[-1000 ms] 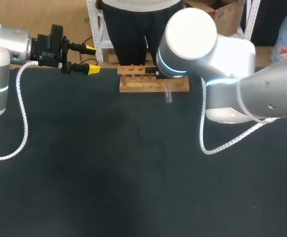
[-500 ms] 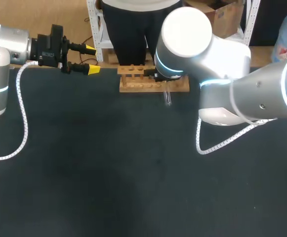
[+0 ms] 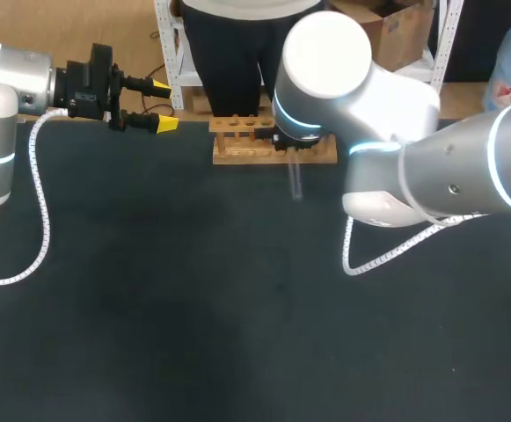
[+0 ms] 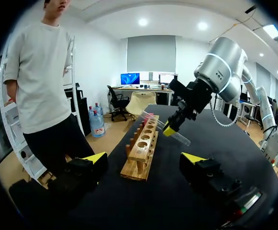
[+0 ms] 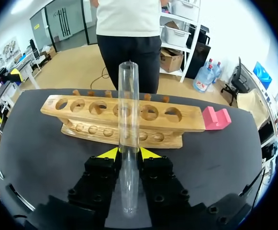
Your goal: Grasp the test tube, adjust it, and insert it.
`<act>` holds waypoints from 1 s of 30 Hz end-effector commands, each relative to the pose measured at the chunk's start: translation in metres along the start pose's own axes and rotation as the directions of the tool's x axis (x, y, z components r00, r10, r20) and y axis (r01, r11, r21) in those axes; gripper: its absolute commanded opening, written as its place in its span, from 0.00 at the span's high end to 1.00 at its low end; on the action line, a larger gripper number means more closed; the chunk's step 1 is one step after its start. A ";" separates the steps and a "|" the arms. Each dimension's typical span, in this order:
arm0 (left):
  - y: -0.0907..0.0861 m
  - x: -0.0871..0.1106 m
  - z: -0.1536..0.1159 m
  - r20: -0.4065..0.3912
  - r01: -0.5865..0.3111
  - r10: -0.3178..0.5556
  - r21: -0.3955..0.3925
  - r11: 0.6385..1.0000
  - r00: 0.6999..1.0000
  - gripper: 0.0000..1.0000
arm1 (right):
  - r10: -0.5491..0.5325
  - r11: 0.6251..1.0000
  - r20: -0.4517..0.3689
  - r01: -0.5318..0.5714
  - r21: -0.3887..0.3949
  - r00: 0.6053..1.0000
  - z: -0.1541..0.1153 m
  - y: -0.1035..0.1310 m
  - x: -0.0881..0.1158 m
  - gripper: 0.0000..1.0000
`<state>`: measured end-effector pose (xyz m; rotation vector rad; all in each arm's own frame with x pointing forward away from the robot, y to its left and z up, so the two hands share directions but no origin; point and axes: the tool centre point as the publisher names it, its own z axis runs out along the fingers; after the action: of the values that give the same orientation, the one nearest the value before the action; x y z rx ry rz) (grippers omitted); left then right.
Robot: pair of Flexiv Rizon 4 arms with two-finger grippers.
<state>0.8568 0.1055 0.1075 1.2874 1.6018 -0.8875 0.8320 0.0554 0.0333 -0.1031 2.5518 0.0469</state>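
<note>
Right hand (image 5: 129,154) is clamped on the test tube (image 5: 128,110), a yellow-tipped finger on either side low on the glass, and the tube runs across the fingers with its open end farthest from the hand. Just ahead of it sits the wooden rack (image 5: 88,125), a row of round holes along its top, and the tube is in none of them. From above, the clear tube shows on the near side of the rack, under the big right arm that reaches in over the dark counter (image 3: 193,308). From the left wrist, the tube is held tilted in the air beside the rack. There is a small pink block (image 5: 215,118) at one end of the rack. Over at the far left edge of the counter, the left hand (image 3: 163,105) hangs with its fingers spread and nothing between them, well apart from the rack.
</note>
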 end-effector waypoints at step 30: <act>0.001 0.001 0.000 0.001 -0.001 0.001 0.001 1.000 1.000 0.00 | 0.087 0.996 0.106 -0.090 0.025 0.991 -0.070 -0.041 -0.007 1.00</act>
<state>0.8568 0.1054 0.1075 1.2874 1.6017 -0.8876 0.8248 0.0255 0.0802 0.0268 2.5074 0.0273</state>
